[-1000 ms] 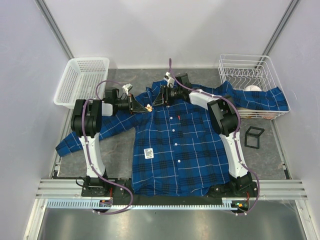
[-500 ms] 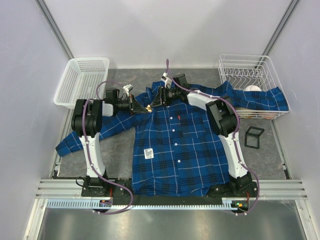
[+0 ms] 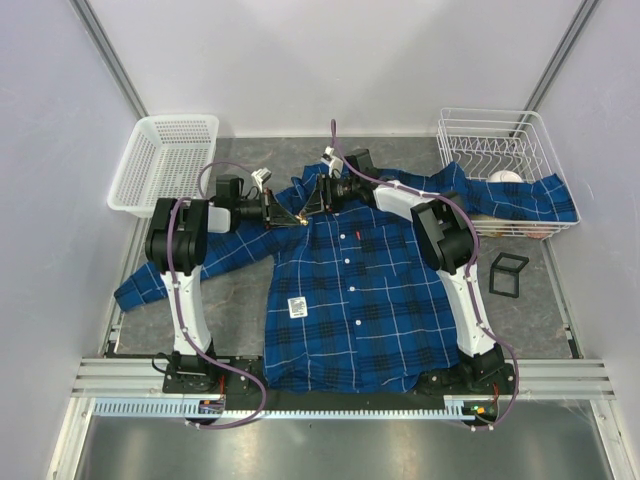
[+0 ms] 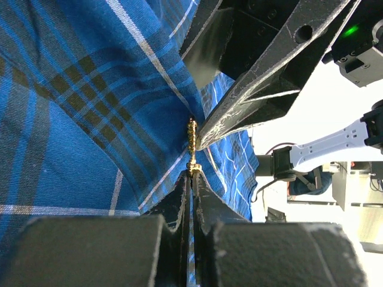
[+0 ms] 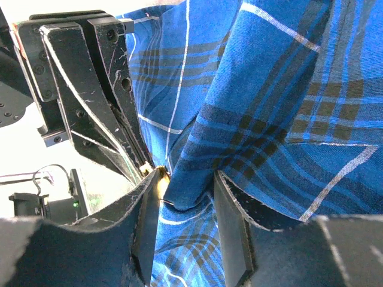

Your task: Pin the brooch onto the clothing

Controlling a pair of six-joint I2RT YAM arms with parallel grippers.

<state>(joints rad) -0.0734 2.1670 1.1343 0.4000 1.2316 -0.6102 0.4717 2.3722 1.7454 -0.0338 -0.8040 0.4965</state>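
Table (image 3: 235,290), far centre: pinching brooch (image 4: 192,146) edge-on in left claw (image 4: 192,176), pressed together on it, holding it against shirt (image 3: 360,290) near its far left shoulder; straddling a raised shirt fold with right claw (image 5: 185,185), fingers (image 5: 146,221) spread, brooch just beside one finger.

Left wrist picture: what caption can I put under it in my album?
Left end effector holds the tiny gold brooch up to a fold of blue plaid shirt.

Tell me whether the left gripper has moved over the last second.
Yes: the left gripper, shut on the brooch, has edged slightly rightward, away from the white basket.
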